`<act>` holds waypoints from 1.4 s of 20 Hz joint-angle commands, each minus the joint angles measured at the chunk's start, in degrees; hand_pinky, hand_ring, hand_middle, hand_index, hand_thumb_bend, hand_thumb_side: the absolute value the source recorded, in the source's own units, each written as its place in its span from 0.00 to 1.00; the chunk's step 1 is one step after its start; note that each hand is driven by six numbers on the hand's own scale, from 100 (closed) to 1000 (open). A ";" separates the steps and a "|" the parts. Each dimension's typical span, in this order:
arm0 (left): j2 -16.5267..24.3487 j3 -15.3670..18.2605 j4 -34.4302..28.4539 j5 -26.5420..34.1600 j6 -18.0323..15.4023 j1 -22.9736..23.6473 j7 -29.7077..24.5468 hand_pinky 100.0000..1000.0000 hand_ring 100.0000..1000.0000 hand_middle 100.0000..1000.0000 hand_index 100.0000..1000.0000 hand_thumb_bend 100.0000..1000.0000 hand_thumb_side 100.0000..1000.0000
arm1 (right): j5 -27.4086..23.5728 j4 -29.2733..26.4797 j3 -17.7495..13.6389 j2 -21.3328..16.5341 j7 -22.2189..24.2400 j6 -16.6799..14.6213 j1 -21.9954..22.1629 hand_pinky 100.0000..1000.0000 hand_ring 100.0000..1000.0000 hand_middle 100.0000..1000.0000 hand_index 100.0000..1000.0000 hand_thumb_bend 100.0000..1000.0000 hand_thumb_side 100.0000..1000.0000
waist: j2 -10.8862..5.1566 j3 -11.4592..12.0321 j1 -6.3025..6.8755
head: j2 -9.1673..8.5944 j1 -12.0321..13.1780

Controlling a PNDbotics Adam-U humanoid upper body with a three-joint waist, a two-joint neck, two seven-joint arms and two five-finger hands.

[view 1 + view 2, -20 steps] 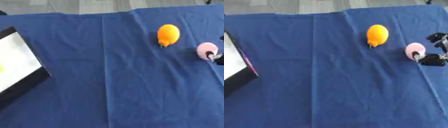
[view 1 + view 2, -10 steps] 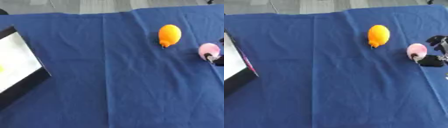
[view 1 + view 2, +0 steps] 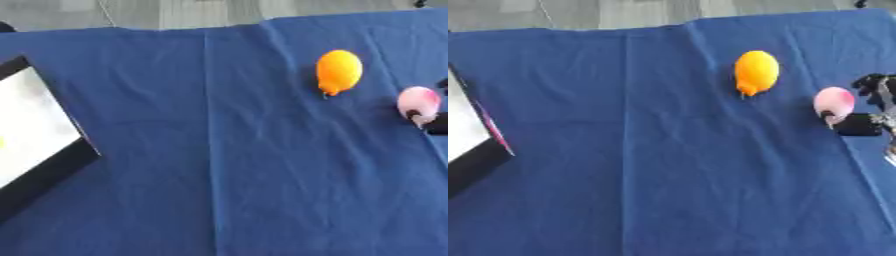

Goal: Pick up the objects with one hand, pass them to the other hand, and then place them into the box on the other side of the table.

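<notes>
In the left eye view, the box [image 3: 35, 145] was seen far across the table from the right hand, at the opposite edge of the blue cloth [image 3: 219, 150]; its black rim framed a white floor, on which a small yellowish patch showed at the picture's edge, too cut off to be identified. The orange object [image 3: 339, 71], rounded and tapering to a small tip, was found just beyond the hand and toward the box side. The pink object [image 3: 418, 102], pale and rounded, lay at the hand itself, with only a dark sliver of the right hand [image 3: 437, 123] visible against its lower end. In the right eye view, far less of the box was shown, only a white corner, its dark wall and a reddish line along the edge, so its contents could not be judged there. More of the right hand [image 3: 866, 120] was revealed here: a dark fingertip was seen touching the lower end of the pink object, with further dark parts above and beside it. Whether the fingers were curled round the object or merely resting against it could not be told. The left hand was shown in neither view.
</notes>
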 commanded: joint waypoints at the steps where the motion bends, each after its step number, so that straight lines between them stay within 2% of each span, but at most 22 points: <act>1: 1.00 1.14 -0.76 -0.02 -0.48 -0.98 0.17 0.70 0.65 0.69 0.76 0.00 0.58 | 1.15 0.45 -0.31 -0.95 -0.41 0.38 -0.54 0.74 0.68 0.64 0.74 0.35 0.11 | -0.01 0.16 0.60 | -1.00 -0.51; 2: 1.00 1.15 -0.76 0.00 -0.51 -1.02 0.18 0.70 0.65 0.69 0.76 0.00 0.58 | 1.24 0.59 -0.27 -0.90 -0.53 0.37 -0.59 0.74 0.68 0.64 0.74 0.35 0.11 | 0.01 0.19 0.59 | -1.05 -0.59; 5: 0.88 1.20 -0.76 0.10 -0.57 -1.01 0.25 0.70 0.64 0.69 0.76 0.00 0.58 | 0.63 1.02 -0.20 -0.48 -1.56 0.14 -0.83 0.73 0.66 0.62 0.72 0.25 0.06 | 0.11 0.31 0.62 | -1.31 -0.67; 11: 0.69 1.36 -0.76 0.07 -0.61 -0.74 0.48 0.70 0.64 0.69 0.76 0.00 0.58 | -1.23 1.39 0.68 -0.35 -3.71 -1.49 -1.14 0.71 0.63 0.57 0.69 0.24 0.00 | 0.20 0.40 0.73 | -1.16 -0.60; 15: 0.65 1.48 -0.76 0.09 -0.63 -0.69 0.62 0.70 0.64 0.68 0.75 0.00 0.57 | -0.32 1.62 1.36 -0.30 -2.52 -1.88 -1.25 0.72 0.60 0.53 0.67 0.26 0.00 | 0.22 0.50 0.73 | -0.75 -0.61; 19: 0.68 1.59 -0.76 0.22 -0.63 -0.61 0.78 0.70 0.64 0.68 0.75 0.00 0.57 | 0.75 1.53 1.45 -0.17 -1.02 -2.18 -1.30 0.71 0.58 0.47 0.63 0.21 0.00 | 0.14 0.51 0.67 | -0.31 -0.49; 24: 0.82 1.60 -0.76 0.28 -0.47 -0.39 0.94 0.70 0.63 0.68 0.75 0.00 0.57 | 2.51 -1.76 1.16 -0.37 -2.20 -3.56 -0.80 0.68 0.52 0.38 0.54 0.10 0.00 | -0.30 0.20 0.57 | 0.13 -0.26; 28: 0.93 1.63 -0.76 0.51 -0.59 -0.53 0.85 0.70 0.63 0.68 0.74 0.00 0.57 | 3.46 -4.54 1.08 -0.66 -4.66 -4.14 -0.18 0.66 0.50 0.34 0.51 0.11 0.00 | -0.74 0.18 0.50 | 0.16 -0.30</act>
